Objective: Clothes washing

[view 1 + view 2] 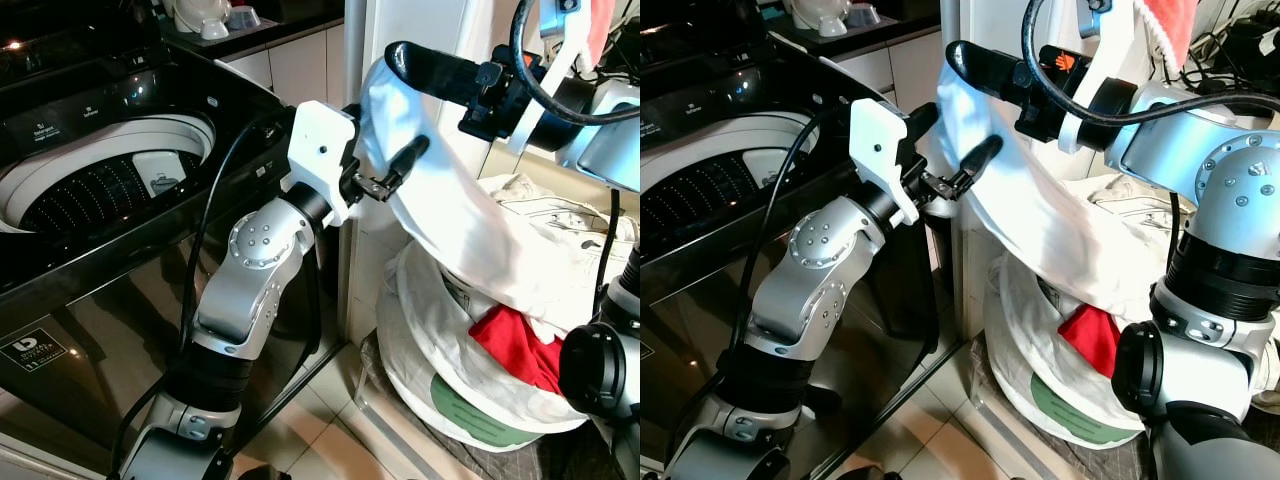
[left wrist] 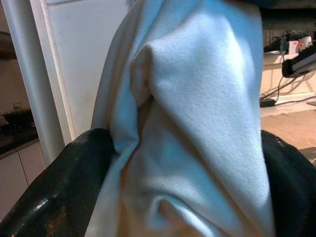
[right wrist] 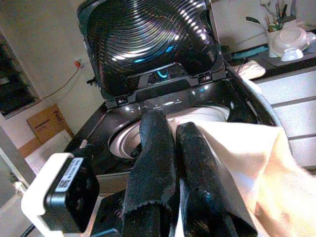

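Note:
A white garment (image 1: 450, 220) stretches up out of a white laundry bag (image 1: 450, 390) on the floor to my right. My right gripper (image 1: 400, 60) is shut on the garment's top edge, high beside the washer. My left gripper (image 1: 958, 128) stands open just below it, with the cloth (image 2: 197, 123) between its two spread fingers (image 2: 64, 187). The black top-loading washing machine (image 1: 120, 110) stands to the left with its lid up and its steel drum (image 1: 100, 185) showing. A red garment (image 1: 515, 340) lies in the bag under the white one.
A white pillar or door frame (image 1: 355, 30) rises right behind the grippers. A counter with white dishes (image 1: 215, 20) is at the back. More pale laundry (image 1: 560, 220) is piled behind the bag. Tiled floor (image 1: 320, 440) lies between washer and bag.

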You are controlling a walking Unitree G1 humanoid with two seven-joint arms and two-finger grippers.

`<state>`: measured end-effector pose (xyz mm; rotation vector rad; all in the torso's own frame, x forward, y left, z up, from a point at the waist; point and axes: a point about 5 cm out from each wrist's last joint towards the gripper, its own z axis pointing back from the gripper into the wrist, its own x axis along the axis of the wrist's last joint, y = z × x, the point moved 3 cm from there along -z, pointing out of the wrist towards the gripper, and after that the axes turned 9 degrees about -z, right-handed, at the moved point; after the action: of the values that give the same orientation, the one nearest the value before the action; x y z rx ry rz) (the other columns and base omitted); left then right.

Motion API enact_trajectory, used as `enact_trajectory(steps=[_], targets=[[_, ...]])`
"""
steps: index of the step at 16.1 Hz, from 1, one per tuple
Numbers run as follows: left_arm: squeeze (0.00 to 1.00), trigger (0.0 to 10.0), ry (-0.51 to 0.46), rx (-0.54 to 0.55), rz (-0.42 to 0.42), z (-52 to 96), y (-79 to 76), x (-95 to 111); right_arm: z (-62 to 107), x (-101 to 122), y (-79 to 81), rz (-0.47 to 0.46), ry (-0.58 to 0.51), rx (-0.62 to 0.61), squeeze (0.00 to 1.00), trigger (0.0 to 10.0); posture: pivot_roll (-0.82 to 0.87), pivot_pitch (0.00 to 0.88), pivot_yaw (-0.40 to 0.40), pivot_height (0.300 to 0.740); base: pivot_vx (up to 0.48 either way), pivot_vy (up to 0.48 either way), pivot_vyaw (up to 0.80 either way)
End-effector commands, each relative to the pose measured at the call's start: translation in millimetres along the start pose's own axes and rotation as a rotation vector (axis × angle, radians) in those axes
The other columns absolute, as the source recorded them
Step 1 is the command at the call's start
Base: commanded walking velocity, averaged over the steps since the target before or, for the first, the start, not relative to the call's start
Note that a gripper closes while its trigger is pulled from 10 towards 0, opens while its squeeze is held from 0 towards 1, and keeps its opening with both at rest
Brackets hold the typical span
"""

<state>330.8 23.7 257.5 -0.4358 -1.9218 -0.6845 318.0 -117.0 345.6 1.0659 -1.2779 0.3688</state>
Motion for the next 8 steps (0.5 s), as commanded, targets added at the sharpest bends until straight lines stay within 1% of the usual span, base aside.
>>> enact_trajectory(steps=[1, 2, 3, 4, 8], targets=[[0.00, 3.4, -0.009, 0.021, -0.021, -2.5, 5.8, 3.7, 1.0, 10.2, 15.6, 0.041, -0.028, 0.048, 0.00, 0.0, -0.11, 0.000, 0.068, 0.740, 0.000, 0.000, 0.00], [0.00, 3.4, -0.017, 0.018, -0.010, -2.9, 5.0, 4.7, 1.4, 10.1, 16.1, 0.040, -0.029, 0.048, 0.00, 0.0, -0.11, 0.000, 0.068, 0.740, 0.000, 0.000, 0.00], [0.00, 0.0, -0.023, 0.008, 0.004, -2.9, 3.3, 4.9, 1.7, 9.8, 16.5, 0.042, -0.027, 0.045, 0.00, 0.0, -0.11, 0.000, 0.069, 0.740, 0.000, 0.000, 0.00], [0.00, 0.0, -0.025, 0.012, 0.017, -2.6, 2.8, 4.7, 2.2, 9.3, 16.8, 0.043, -0.026, 0.041, 0.00, 0.0, -0.11, 0.000, 0.069, 0.740, 0.000, 0.000, 0.00], [0.00, 0.0, -0.022, 0.017, 0.024, -1.6, 5.0, 3.9, 2.3, 8.1, 16.2, 0.041, -0.023, 0.031, 0.00, 0.0, -0.10, 0.000, 0.067, 0.740, 0.000, 0.000, 0.00]])
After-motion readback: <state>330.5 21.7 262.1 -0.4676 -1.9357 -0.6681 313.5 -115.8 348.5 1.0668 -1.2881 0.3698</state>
